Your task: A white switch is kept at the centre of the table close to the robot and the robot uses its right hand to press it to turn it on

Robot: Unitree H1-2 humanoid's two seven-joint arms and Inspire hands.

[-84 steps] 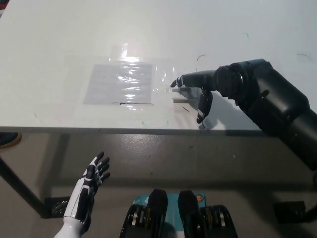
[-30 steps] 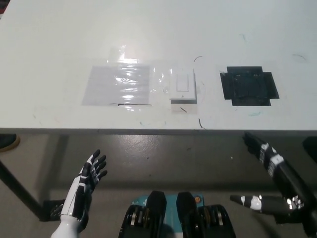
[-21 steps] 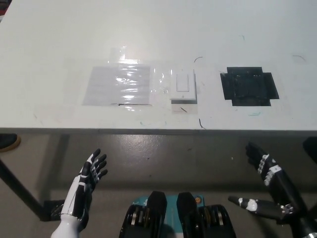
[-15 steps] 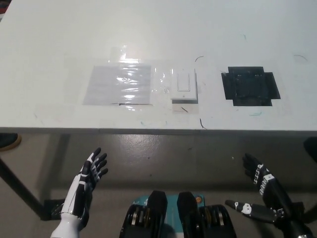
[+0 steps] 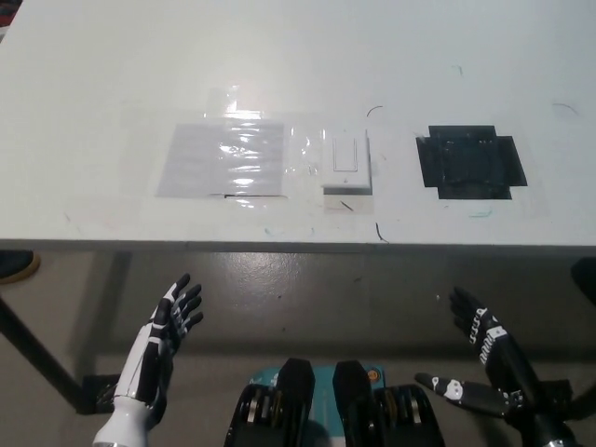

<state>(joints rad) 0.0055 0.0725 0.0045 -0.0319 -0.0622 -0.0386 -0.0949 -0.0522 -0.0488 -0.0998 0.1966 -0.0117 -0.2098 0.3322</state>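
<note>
A white desk (image 5: 112,74) fills the upper half of the head view, its near edge running straight across the middle. The white switch (image 5: 345,161) lies flat on the desk near that edge, roughly at the centre of the width, with its narrow rocker set upright in the plate. Clear shiny tape (image 5: 303,154) covers the area just to its left and reaches the switch plate. Further left, touching that tape, lies a pale grey sheet (image 5: 223,158) with glare on its surface. To the right of the switch, apart from it, a black patch of tape (image 5: 471,161) is stuck to the desk. A few thin dark marks show on the desk around the switch.

Both hands hang below the desk edge, over the dark floor (image 5: 307,289), and touch nothing. The black right hand (image 5: 484,368) is at the lower right, well apart from the switch, its fingers (image 5: 463,310) spread and pointing up toward the desk, its thumb stretched out to the left. The white left hand (image 5: 158,345) rests at the lower left, its fingers (image 5: 186,303) also spread apart and empty, pointing up and slightly right.
</note>
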